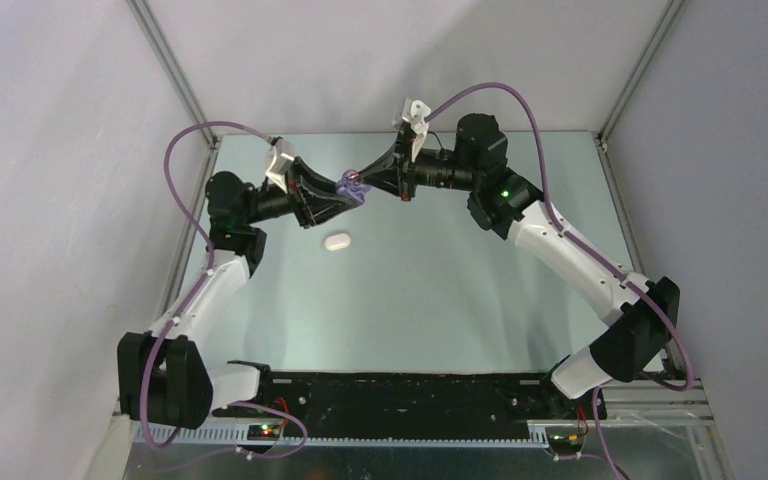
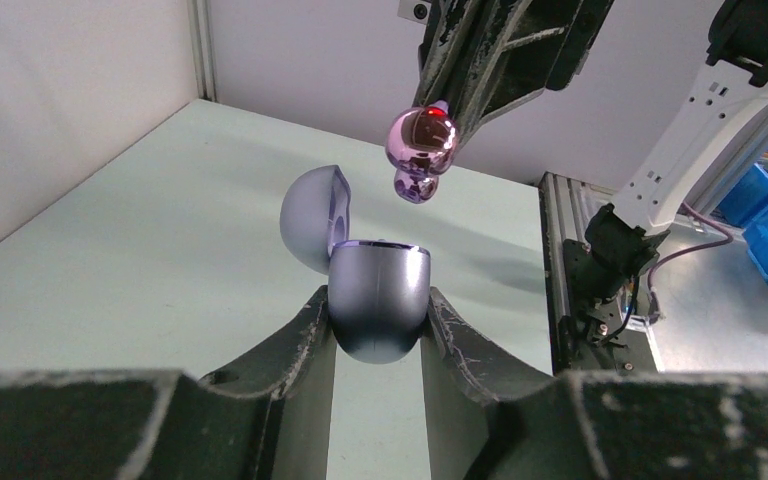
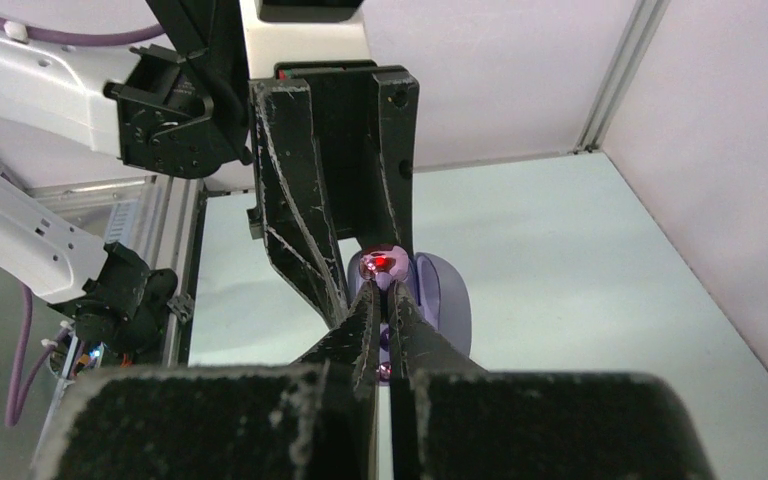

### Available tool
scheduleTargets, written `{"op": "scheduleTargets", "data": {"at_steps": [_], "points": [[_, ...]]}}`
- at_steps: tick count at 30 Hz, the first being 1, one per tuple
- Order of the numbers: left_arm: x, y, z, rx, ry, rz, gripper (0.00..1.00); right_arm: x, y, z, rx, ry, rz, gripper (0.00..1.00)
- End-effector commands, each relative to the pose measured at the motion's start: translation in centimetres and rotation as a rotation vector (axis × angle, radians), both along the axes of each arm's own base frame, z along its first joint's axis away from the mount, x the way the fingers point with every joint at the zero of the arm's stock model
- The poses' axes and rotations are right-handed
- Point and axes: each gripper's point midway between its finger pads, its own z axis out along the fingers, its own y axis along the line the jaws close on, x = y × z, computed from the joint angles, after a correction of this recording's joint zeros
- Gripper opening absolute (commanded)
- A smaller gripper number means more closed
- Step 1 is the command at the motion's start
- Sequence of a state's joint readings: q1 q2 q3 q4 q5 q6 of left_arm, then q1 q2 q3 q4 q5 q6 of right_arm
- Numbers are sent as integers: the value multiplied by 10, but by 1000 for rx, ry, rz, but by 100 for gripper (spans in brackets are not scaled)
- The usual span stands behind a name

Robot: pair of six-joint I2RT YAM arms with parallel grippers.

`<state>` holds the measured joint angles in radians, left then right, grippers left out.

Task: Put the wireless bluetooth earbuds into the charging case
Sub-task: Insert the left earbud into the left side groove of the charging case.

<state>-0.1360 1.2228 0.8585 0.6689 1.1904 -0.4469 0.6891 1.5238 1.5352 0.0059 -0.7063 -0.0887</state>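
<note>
Left claw (image 2: 377, 305) clamps purple charging case (image 2: 378, 275) by lower half, lid (image 2: 310, 215) flipped open beyond fingertips. Right claw (image 3: 383, 298), jaws almost pressed together, pinches glossy purple earbud (image 2: 422, 143) at fingertips, just above opened case, not touching. White case (image 1: 337, 242) lies on table (image 1: 410, 300) below both claws, apart.

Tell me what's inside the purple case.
Its cavity is hidden: the purple case, in the left hand, shows only its outside and lid. The right hand holds a purple earbud above it.
</note>
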Motion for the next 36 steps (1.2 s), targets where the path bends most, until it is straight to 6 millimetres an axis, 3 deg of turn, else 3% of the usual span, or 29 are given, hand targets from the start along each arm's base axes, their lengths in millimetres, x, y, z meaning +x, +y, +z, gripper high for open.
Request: {"op": "scheduleTargets", "data": {"at_steps": [1,21,36], "points": [[-12,-1,30,-13,-77,-16,0,-5,4,20,60,-38,10,0],[-9,-1,41,-22,-63,-10,0,11,2,-2,45,59,21,0],[-6,-5,37,-7,-39,-29,0,-3,6,11,86,23,119,0]]}}
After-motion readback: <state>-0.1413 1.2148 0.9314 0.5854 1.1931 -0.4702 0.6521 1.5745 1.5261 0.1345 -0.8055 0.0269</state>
